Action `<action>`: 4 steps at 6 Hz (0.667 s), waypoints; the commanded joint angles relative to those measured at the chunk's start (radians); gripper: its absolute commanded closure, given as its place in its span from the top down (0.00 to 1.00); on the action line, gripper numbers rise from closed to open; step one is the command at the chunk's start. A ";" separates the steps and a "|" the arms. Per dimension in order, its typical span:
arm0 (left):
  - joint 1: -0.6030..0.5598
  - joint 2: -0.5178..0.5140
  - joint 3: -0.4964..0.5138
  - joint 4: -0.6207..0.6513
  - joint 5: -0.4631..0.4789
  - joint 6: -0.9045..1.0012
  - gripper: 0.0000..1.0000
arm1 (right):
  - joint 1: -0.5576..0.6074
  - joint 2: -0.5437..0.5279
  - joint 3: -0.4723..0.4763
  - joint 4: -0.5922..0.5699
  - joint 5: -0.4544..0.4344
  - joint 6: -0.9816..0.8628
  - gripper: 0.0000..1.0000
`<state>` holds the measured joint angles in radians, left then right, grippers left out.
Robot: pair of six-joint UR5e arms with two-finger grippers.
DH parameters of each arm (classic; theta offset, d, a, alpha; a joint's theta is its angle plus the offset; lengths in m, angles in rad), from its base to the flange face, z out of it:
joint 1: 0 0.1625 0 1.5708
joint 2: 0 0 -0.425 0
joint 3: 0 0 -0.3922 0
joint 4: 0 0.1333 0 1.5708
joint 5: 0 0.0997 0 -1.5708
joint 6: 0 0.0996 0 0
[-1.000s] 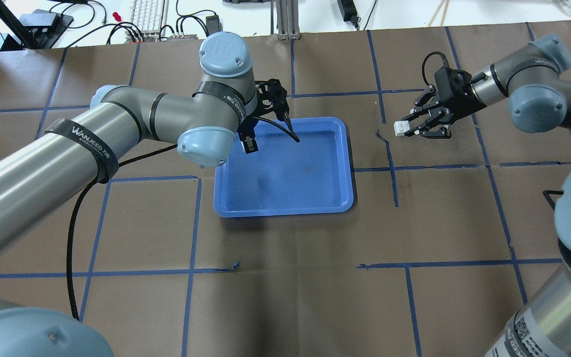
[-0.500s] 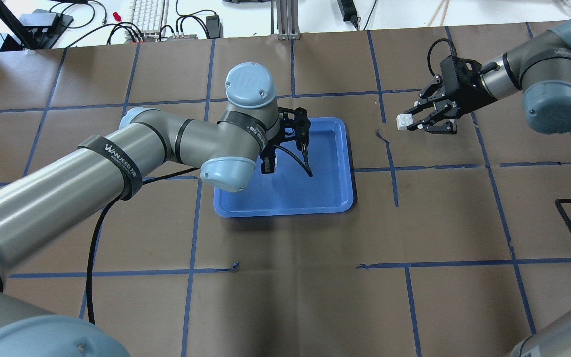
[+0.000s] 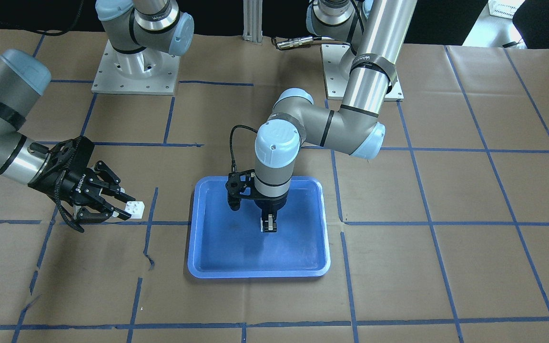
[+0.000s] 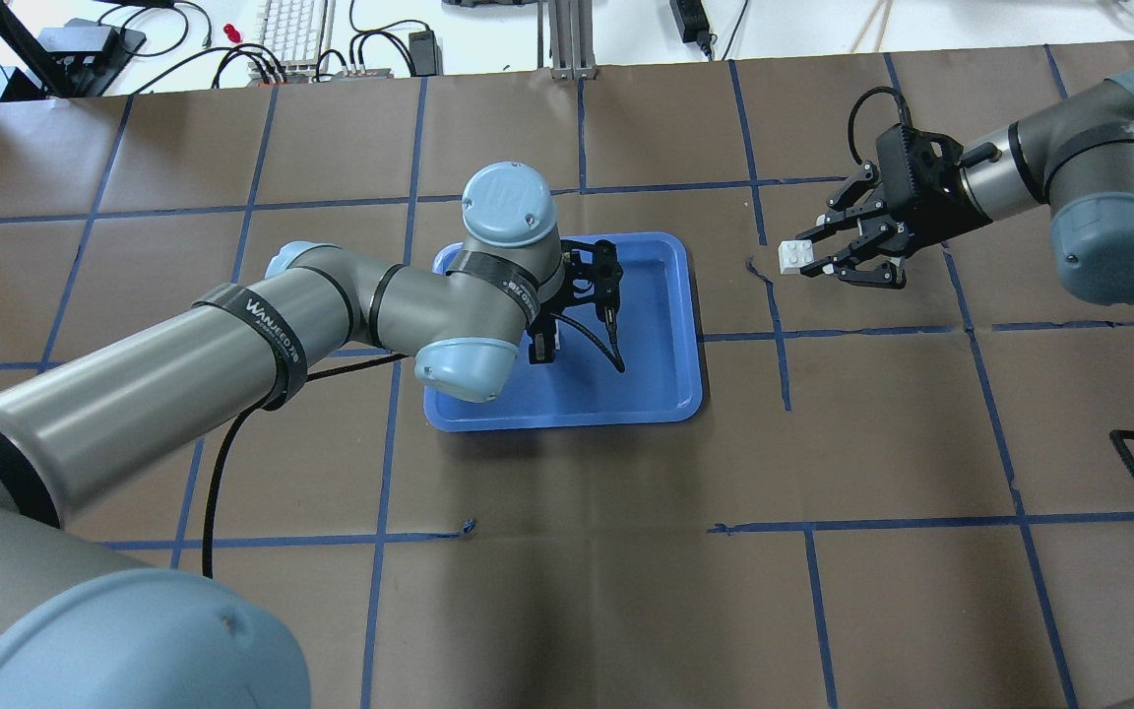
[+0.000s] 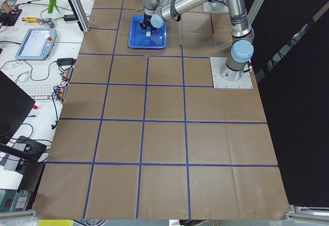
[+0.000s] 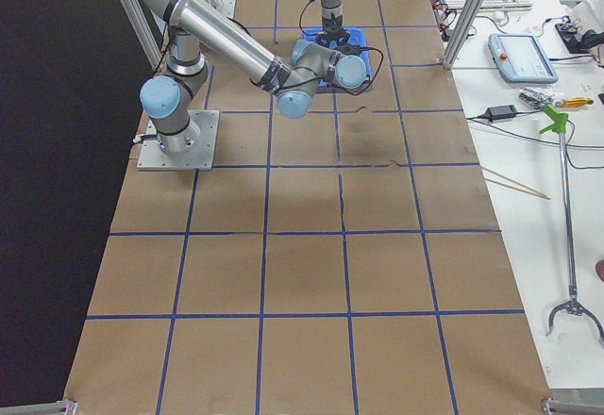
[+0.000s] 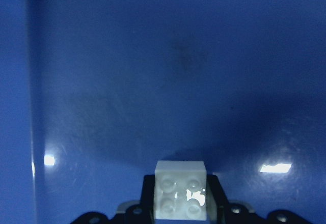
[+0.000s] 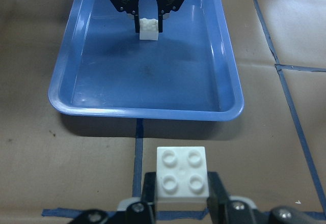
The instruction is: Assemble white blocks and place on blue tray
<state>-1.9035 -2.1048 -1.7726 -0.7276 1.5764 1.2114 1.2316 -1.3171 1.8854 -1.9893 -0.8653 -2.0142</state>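
Note:
The blue tray (image 4: 648,369) lies mid-table; it also shows in the front view (image 3: 255,274) and the right wrist view (image 8: 142,113). My left gripper (image 4: 539,350) points down over the tray's inside, shut on a white block (image 7: 181,188) held just above the tray floor; this block also shows in the right wrist view (image 8: 148,28). My right gripper (image 4: 811,259) hovers over the brown paper to the right of the tray, shut on the other white block (image 4: 791,256), studs up (image 8: 182,172), also in the front view (image 3: 134,208).
Brown paper with blue tape lines (image 4: 779,325) covers the table. A black cable (image 4: 598,340) from my left wrist hangs over the tray. Both arm bases (image 3: 134,71) stand at the robot's side. A keyboard (image 4: 291,25) and cables lie beyond the far edge.
My left arm has carried its white block from the tray's far-left corner toward the tray's middle. My right gripper shifted slightly and keeps its block.

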 commanded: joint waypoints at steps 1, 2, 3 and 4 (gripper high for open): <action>0.000 -0.009 -0.004 0.013 -0.031 0.002 0.99 | 0.000 -0.001 0.004 0.001 0.003 0.000 0.25; 0.000 0.011 0.002 0.007 -0.029 0.002 0.99 | 0.000 -0.001 0.004 0.003 0.003 0.000 0.25; 0.004 0.047 0.028 -0.072 -0.027 0.002 0.99 | 0.002 -0.002 0.006 0.003 0.005 0.002 0.25; 0.009 0.121 0.077 -0.213 -0.026 0.000 0.99 | 0.009 -0.005 0.015 0.003 0.006 0.015 0.25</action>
<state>-1.8986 -2.0420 -1.7340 -0.8294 1.5496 1.2129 1.2355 -1.3199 1.8941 -1.9866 -0.8604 -2.0085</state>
